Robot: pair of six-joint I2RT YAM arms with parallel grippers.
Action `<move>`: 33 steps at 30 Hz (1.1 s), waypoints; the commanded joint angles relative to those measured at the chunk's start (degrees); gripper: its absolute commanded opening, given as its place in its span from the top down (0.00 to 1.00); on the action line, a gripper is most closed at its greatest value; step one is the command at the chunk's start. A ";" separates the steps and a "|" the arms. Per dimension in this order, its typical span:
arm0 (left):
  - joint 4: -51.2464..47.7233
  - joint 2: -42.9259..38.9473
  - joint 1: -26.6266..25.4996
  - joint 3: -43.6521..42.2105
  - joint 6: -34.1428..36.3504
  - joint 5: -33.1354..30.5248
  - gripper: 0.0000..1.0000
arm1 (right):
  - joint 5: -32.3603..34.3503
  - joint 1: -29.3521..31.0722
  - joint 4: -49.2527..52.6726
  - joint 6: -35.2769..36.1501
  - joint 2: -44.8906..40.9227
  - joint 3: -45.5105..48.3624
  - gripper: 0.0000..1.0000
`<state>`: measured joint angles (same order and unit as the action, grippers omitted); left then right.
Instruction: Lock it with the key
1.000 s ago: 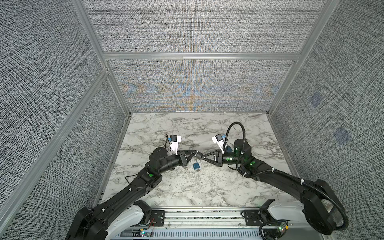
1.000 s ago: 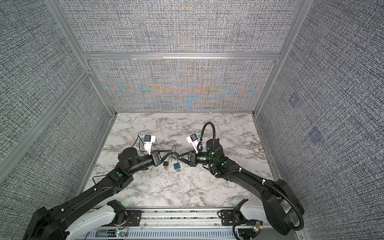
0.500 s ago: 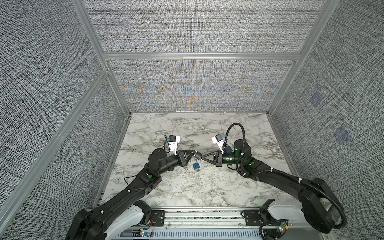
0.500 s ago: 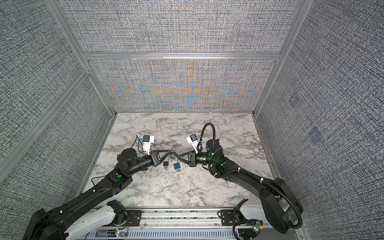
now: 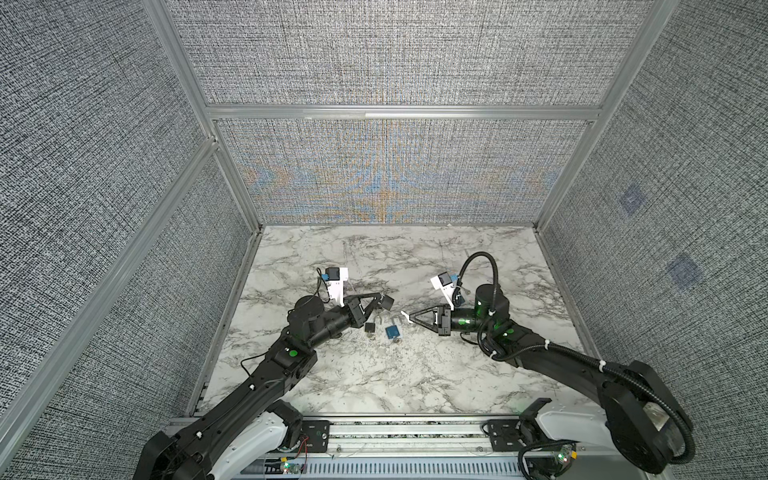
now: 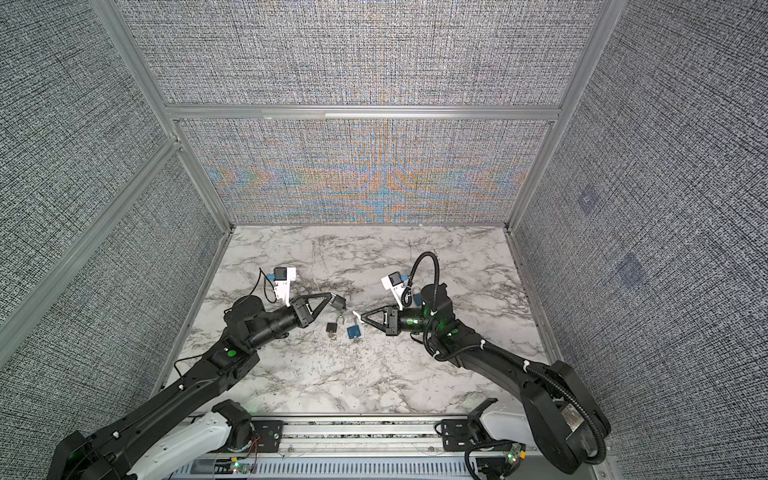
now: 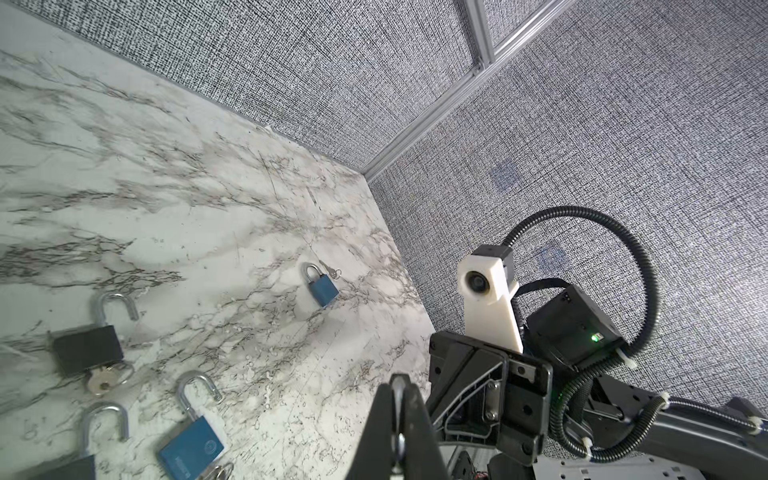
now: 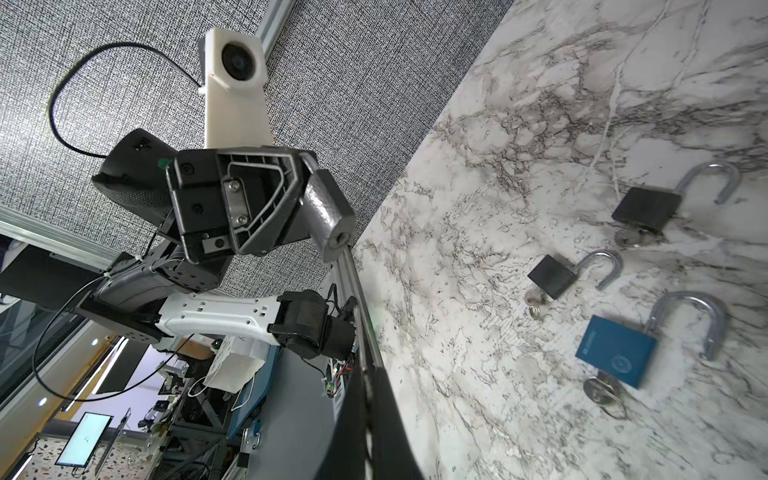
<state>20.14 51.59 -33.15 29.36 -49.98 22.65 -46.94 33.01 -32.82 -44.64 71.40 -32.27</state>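
right wrist: padlock (image 8: 326, 208) keyhole toward right claw (image 8: 365, 374)

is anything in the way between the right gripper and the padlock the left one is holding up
Nothing visible. Open air separates the right gripper from the padlock held up by the left gripper. The black padlock and blue padlock lie on the table lower down, clear of that line.
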 commanded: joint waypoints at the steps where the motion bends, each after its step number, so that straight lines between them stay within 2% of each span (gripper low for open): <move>1: 1.03 0.03 0.45 0.39 0.73 0.72 1.00 | 0.01 -0.83 -1.54 -0.92 -1.07 0.60 1.00; 4: -1.38 1.45 0.45 1.32 2.57 0.77 1.00 | 1.94 -2.26 2.95 0.82 -2.85 0.78 1.00; 8: -2.42 6.31 0.45 2.93 6.79 3.83 1.00 | 8.98 -5.08 13.63 4.48 -7.23 0.30 1.00; 13: -2.74 16.74 0.06 6.48 8.20 9.29 1.00 | 13.80 -10.03 23.46 6.93 -13.00 0.49 1.00; 20: -2.65 29.65 -2.56 13.18 11.51 11.25 1.00 | 21.74 -17.72 39.41 9.47 -19.57 1.02 1.00; 26: -4.01 42.89 -6.60 22.95 12.97 13.93 1.00 | 20.11 -25.06 43.46 9.40 -22.85 3.91 1.00; 33: -1.97 57.27 -11.51 33.96 10.70 15.78 1.00 | 17.14 -33.11 45.21 10.66 -25.96 5.80 1.00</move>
<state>16.19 106.37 -43.53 60.51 -39.09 36.32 -27.83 1.52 11.07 -35.05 45.71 -26.68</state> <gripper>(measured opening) 0.084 0.049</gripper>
